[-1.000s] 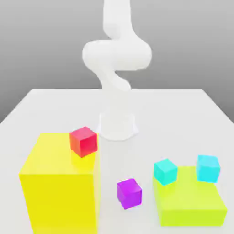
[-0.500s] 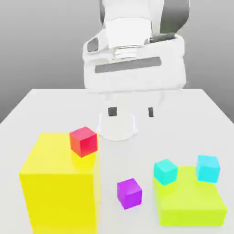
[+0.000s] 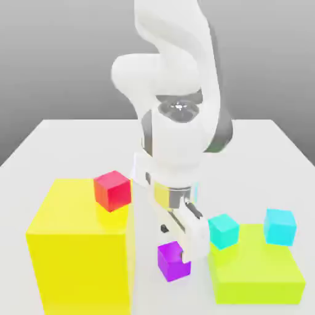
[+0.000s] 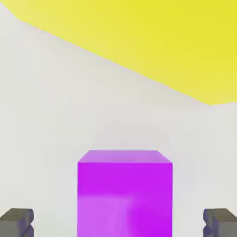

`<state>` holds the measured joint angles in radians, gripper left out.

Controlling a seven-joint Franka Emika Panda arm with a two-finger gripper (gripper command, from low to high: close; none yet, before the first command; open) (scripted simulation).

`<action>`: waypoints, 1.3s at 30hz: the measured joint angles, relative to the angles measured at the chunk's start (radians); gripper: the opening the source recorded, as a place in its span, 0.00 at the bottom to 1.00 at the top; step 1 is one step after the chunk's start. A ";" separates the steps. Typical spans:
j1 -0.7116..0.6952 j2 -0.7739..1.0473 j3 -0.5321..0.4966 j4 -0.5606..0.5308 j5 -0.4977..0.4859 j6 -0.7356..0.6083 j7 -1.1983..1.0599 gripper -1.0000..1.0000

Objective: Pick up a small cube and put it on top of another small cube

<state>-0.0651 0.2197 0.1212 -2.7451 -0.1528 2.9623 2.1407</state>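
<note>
Lowered over the purple cube on the white table, gripper spread wide to straddle it for pickup.

Everything here has that clean rendered-plastic look. The small cube is glossy purple, smooth faces with a soft sheen on the front in the hand view. Red cube and the two cyan cubes look the same kind of shiny plastic. The big yellow block is smooth and slightly reflective on top; the lime slab looks a bit flatter. Tabletop is plain matt white, no texture. Arm is smooth satin white with darker grey parts, and the pincer fingertips look like matt dark grey pads.
</note>
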 joint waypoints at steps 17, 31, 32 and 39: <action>0.019 -0.184 0.041 -0.028 0.160 -0.151 -0.127 0.00; 0.166 -0.452 0.087 0.000 0.295 -0.430 -0.368 0.00; 0.174 -0.467 0.093 0.002 0.292 -0.448 -0.376 0.00; 0.190 -0.443 0.131 -0.006 0.241 -0.429 -0.384 0.00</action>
<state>0.1251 -0.2234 0.2524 -2.7515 0.0884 2.5331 1.7571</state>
